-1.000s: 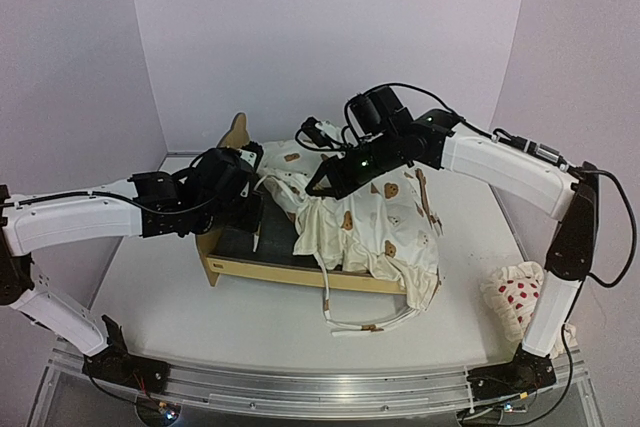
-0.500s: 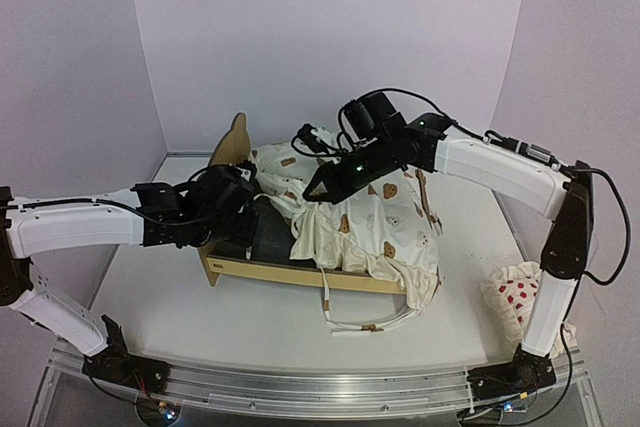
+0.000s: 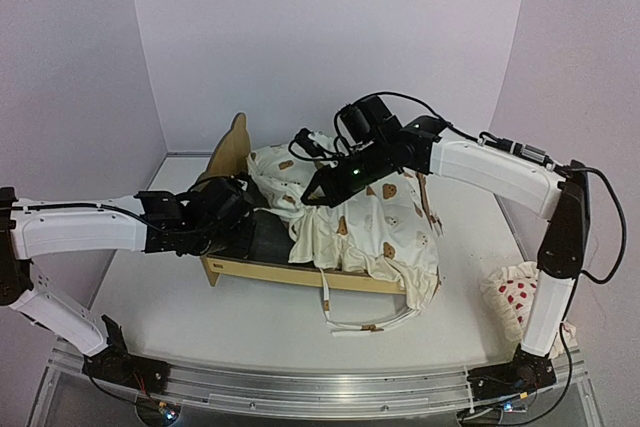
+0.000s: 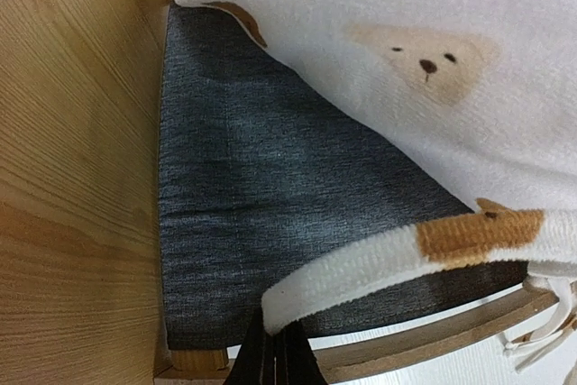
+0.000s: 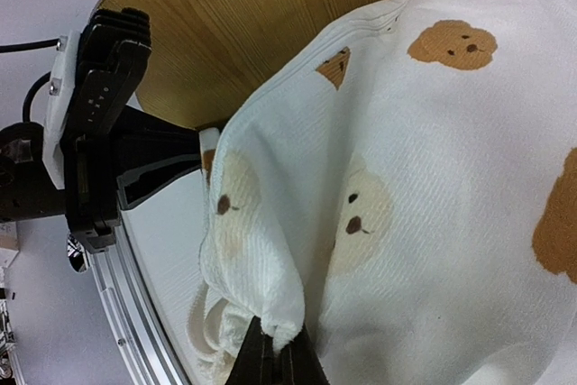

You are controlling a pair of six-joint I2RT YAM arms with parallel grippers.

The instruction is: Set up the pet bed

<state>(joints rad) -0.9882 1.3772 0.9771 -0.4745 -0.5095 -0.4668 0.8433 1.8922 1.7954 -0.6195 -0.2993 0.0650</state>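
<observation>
Two grips held — left claw [image 4: 275, 353] on a tie [image 4: 361, 268], right claw [image 5: 270, 358] on the cushion [image 3: 375, 222] — having dragged it headward across the pet bed [image 3: 255, 269].

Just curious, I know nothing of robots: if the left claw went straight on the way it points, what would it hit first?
It pinches a white tie strap. Beyond that, the left gripper would probably meet the bed's grey felt floor first, then the bear-print cushion; depth is unclear.

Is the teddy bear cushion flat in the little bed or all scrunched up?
Scrunched up. The cushion lies wrinkled and spills over the pet bed's front rail, leaving part of the grey base bare.
</observation>
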